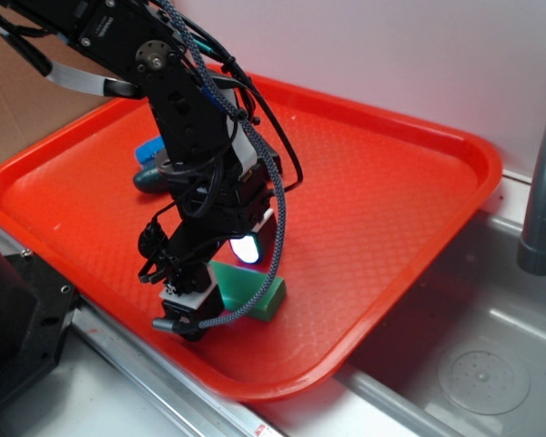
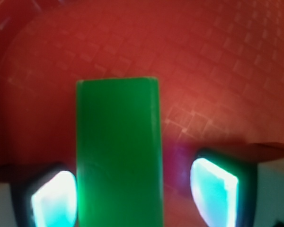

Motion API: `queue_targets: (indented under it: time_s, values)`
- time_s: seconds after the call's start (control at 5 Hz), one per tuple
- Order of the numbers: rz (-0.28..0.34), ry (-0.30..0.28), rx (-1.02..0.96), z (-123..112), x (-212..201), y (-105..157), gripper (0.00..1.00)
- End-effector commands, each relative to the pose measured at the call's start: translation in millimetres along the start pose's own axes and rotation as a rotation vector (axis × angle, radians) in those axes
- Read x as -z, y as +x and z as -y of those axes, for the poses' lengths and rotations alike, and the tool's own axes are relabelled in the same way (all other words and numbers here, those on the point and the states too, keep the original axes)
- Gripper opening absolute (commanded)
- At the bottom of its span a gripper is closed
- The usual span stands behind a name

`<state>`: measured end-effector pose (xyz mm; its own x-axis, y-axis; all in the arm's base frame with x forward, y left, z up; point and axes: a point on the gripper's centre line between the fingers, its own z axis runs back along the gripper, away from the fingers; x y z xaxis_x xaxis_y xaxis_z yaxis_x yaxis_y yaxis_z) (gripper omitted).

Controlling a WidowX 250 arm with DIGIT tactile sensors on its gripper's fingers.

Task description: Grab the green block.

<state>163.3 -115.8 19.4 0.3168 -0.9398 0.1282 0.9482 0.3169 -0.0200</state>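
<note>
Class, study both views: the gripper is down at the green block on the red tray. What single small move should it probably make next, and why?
Probably close the gripper. In the wrist view the green block already sits between the two glowing fingers, with the left pad close against it and a gap showing on the right. The exterior view shows the gripper down at the block on the tray.

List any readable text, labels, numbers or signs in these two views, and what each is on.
None readable in either view.
Matte green rectangular block: plain faces, no marking.
Textured red plastic tray: moulded grid pattern only, no lettering.
Black robot gripper and arm: no legible label; its glowing pads are blank.
Grey metal sink: no marking visible.
</note>
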Motion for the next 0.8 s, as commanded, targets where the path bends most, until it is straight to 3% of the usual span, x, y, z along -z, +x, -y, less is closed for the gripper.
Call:
queue_targets:
  time_s: [0.0,0.2,0.4,0.6]
  values:
    - [-0.034,0.005,-0.021,8.0,7.0,-2.1,0.0]
    - [-0.037,0.015,-0.054,8.6,0.0,-3.1,0.0]
    - [-0.058,0.107,-0.196,3.6,-24.6,-7.1,0.0]
    - [-0.039,0.13,-0.39,-4.4,-55.8,-15.4,0.0]
